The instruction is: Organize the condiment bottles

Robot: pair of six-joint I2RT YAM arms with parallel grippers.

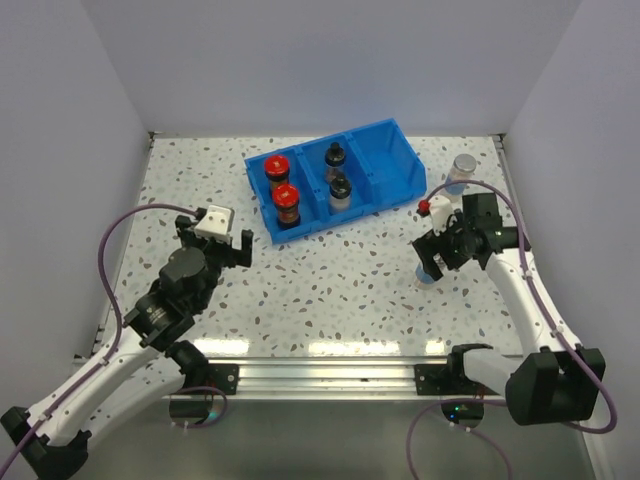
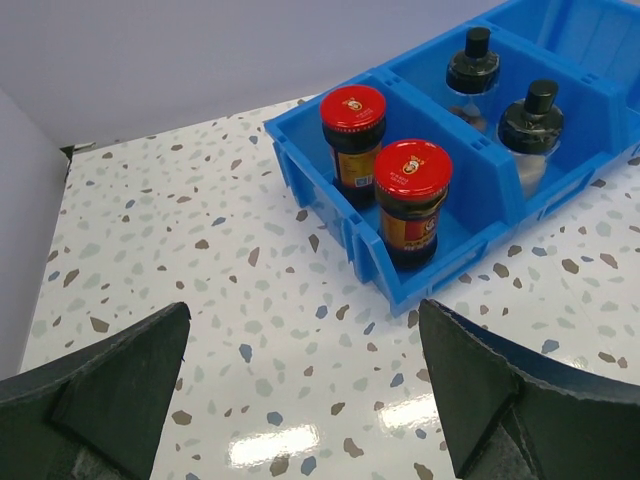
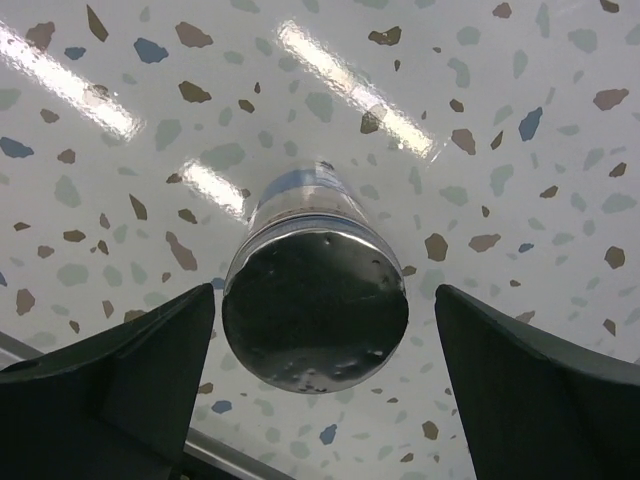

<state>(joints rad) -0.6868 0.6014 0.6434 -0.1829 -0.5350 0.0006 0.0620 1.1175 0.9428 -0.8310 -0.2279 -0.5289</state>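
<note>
Silver-capped jar (image 3: 315,300) between parted fingers (image 3: 110,375)

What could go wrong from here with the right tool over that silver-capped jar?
1. The right tool has its open fingers either side of the upright silver-capped jar without gripping it; an off-centre close might tip it.
2. The second silver-capped jar stands on the table close beyond that tool, beside the blue bin and its empty end compartment; a carry to that compartment might knock it over.

I see the pale speckled desk (image 1: 330,290) carrying a blue bin (image 1: 388,158) toward the back. A silver-capped jar (image 1: 461,172) stands near its right end, and a second silver-capped jar (image 3: 315,300) stands upright nearer me.
</note>
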